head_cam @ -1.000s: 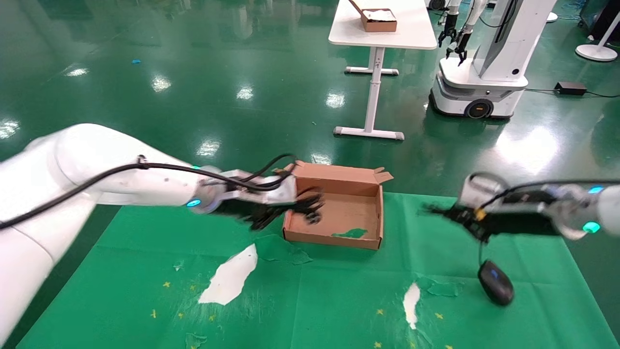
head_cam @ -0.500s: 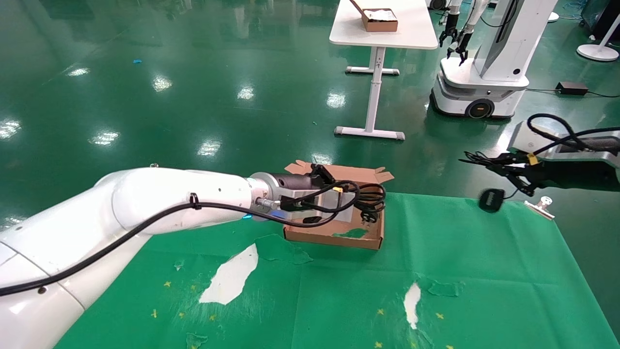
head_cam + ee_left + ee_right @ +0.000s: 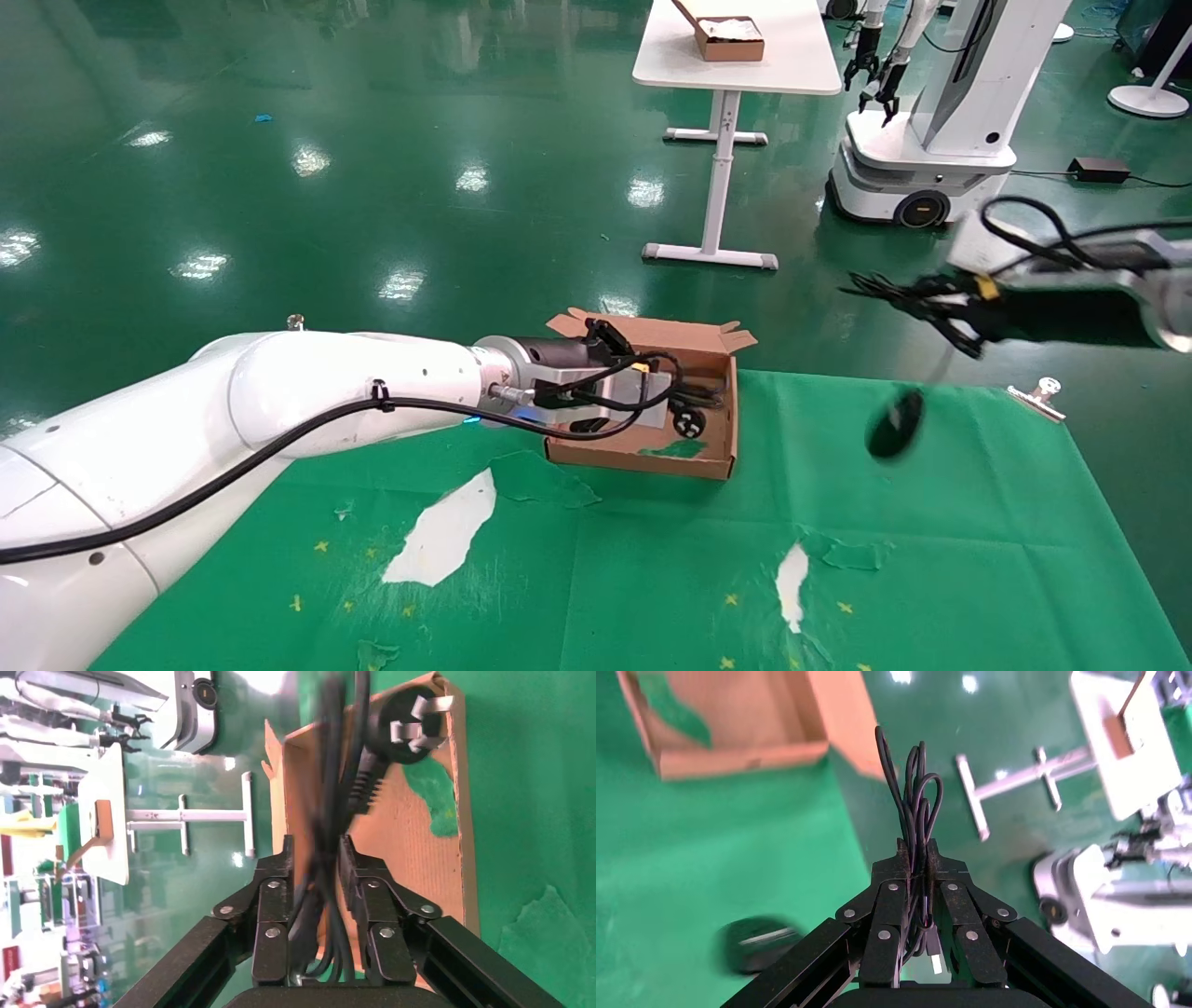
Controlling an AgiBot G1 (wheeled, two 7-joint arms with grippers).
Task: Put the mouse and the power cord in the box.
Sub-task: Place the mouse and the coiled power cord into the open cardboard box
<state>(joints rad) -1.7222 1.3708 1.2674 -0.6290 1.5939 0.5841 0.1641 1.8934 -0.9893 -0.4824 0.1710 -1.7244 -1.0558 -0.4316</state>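
The brown box stands open at the back of the green cloth, a green scrap on its bottom. My left gripper hangs over the inside of the box, opening around the coiled power cord. The cord's pronged plug dangles close above the box floor. Out to the right, my right gripper is shut on the bundled thin cable and its USB plug. The black mouse dangles from that cable above the cloth, well right of the box.
The green cloth has torn white patches. A metal clip sits at its far right edge. Beyond it stand a white table with a smaller brown box and another robot.
My left gripper has swung over the box with the power cord. My right gripper lifted the mouse off the cloth by its cable and shifted left; the mouse swings.
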